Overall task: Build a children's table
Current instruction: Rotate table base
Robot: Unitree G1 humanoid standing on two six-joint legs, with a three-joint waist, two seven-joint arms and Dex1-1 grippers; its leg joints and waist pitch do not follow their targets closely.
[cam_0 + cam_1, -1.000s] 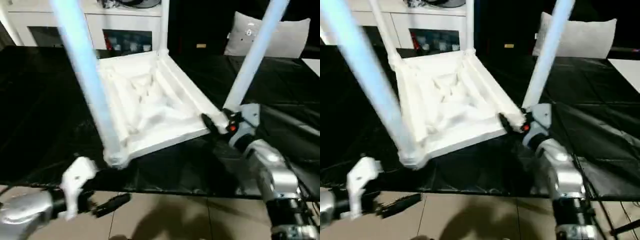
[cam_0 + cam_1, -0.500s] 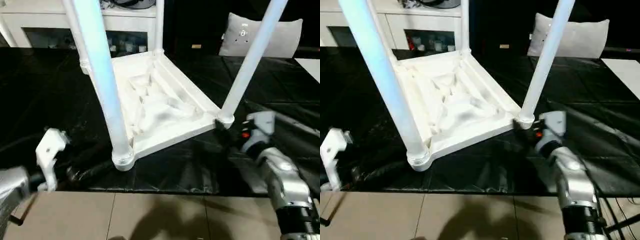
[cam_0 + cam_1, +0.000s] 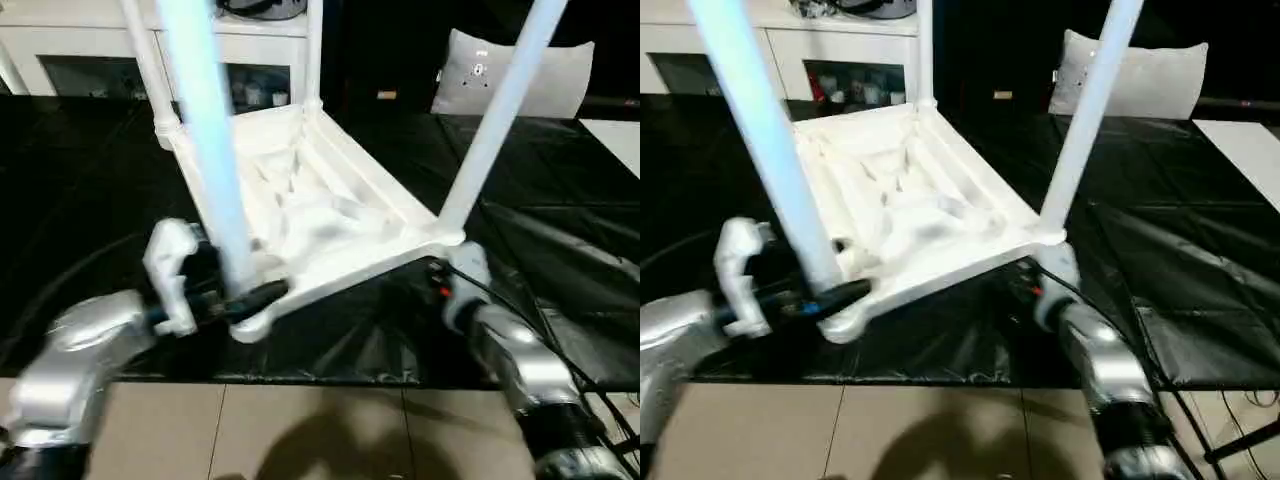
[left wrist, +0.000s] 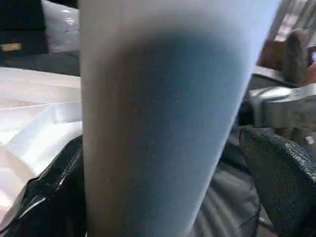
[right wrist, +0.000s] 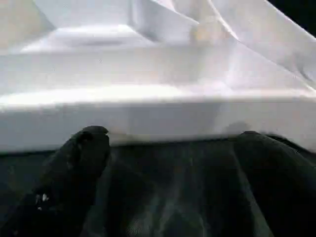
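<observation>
Left gripper: fingers spread wide, one on either side of the near-left leg just above its socket. In the left wrist view the leg stands between the two black fingers; actual contact cannot be told. Silver left forearm comes in low from the robot's left, white wrist housing beside the leg, fingers lying roughly level.

Right gripper: also wide open, holding nothing. Its fingers point at the near rim of the tabletop, close to it, low over the black sheet. Right forearm reaches forward from the lower right, its wrist just below the near-right corner socket.

Children's table: upside down on the black sheet covering the bench, ribbed underside facing up, set at a slant to the robot. Four white legs stand in the corner sockets: near-left, near-right, and two thinner-looking ones at the far corners.

Open room: bare black sheet to the right of the table and along the bench's near edge; tiled floor below that edge. Behind the bench, a white cabinet and a grey cushion.
</observation>
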